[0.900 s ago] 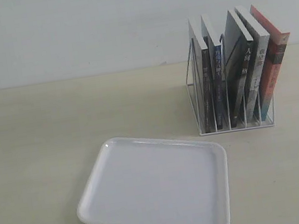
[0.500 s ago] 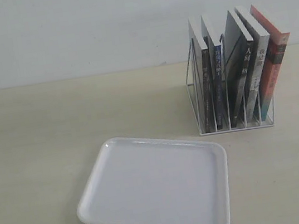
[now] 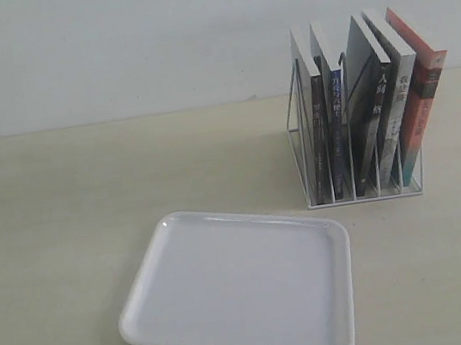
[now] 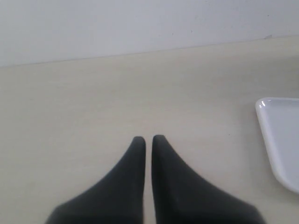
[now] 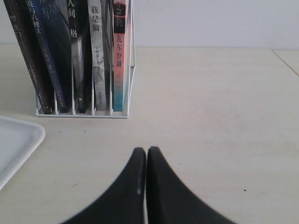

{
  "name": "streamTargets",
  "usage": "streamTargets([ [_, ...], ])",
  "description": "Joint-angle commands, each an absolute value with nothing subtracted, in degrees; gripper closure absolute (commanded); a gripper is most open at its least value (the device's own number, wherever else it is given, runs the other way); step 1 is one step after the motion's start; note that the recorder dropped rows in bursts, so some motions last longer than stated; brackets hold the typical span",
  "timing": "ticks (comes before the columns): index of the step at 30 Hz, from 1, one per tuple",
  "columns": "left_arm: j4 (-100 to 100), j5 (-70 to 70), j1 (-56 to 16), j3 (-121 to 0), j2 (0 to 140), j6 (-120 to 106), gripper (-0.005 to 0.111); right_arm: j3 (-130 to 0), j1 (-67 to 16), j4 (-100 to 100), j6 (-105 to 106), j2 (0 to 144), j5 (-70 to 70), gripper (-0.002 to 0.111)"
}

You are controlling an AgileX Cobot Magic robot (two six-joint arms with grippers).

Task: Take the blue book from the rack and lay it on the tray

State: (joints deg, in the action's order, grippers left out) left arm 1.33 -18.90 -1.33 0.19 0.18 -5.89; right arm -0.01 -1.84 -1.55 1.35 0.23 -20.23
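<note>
Beige table (image 5: 210,116); "我是猫" spine (image 5: 96,56) in rack (image 5: 81,115)

Unobstructed rack (image 3: 364,197) front (books (image 3: 377,107) crowded)

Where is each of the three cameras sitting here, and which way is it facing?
Exterior: raised, off the arms, looking down at the flat white plastic tray and white wire rack on the beige table; no arm shows.
Left wrist: behind the shut black left gripper, low over the table.
Right wrist: behind the shut black right gripper, facing the rack.
Shared: the tray in all three.
</note>
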Motion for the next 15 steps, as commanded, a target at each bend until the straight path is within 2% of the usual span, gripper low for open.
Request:
streamTargets([
  [1, 1.5, -18.0, -1.2, 0.0, 0.0, -6.0, 0.102, 0.0, -1.7, -1.0, 1.4, 0.0, -19.9, 0.109],
  [7, 1.5, -18.0, -1.2, 0.0, 0.0, -6.0, 0.102, 0.0, -1.7, -1.7, 1.5, 0.0, -19.4, 0.109],
  [15, 1.5, -18.0, -1.2, 0.0, 0.0, -6.0, 0.102, 0.0, -1.7, 0.8, 2.1, 0.0, -6.0, 0.109],
])
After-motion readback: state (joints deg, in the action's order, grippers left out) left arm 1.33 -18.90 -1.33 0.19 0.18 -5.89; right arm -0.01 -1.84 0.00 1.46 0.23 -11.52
